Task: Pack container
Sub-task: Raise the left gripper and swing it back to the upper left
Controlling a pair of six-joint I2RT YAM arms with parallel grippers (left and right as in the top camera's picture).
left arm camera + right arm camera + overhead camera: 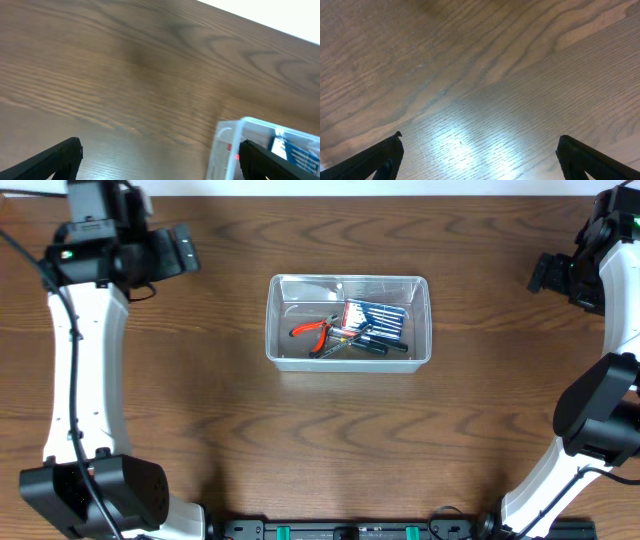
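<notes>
Two black fingertips (52, 159) fill the bottom corners of the left wrist view, set wide apart with only bare wood and the end of a container between them, so the left gripper (160, 162) is spread and holds nothing. The right wrist view shows the same: the right gripper (480, 152) has its jaws parted wide over plain wood grain and grips nothing. From overhead, two white-and-black arms (85, 380) rise from the near edge of the brown wooden counter (200, 430), one on the left and one on the right, each reaching to a far corner, well apart from everything else. One clear container (272, 320) sits upright about mid-counter, a little toward the far side, between the two grippers and touched by neither; its left end shows at the lower right of the left wrist view. Inside it lie one pair of red-handled pliers (313, 330) on the left, one blue-and-red screwdriver set case (380, 318) on the right, and dark loose screwdrivers (378, 347) along the near wall, whose exact number I cannot tell
</notes>
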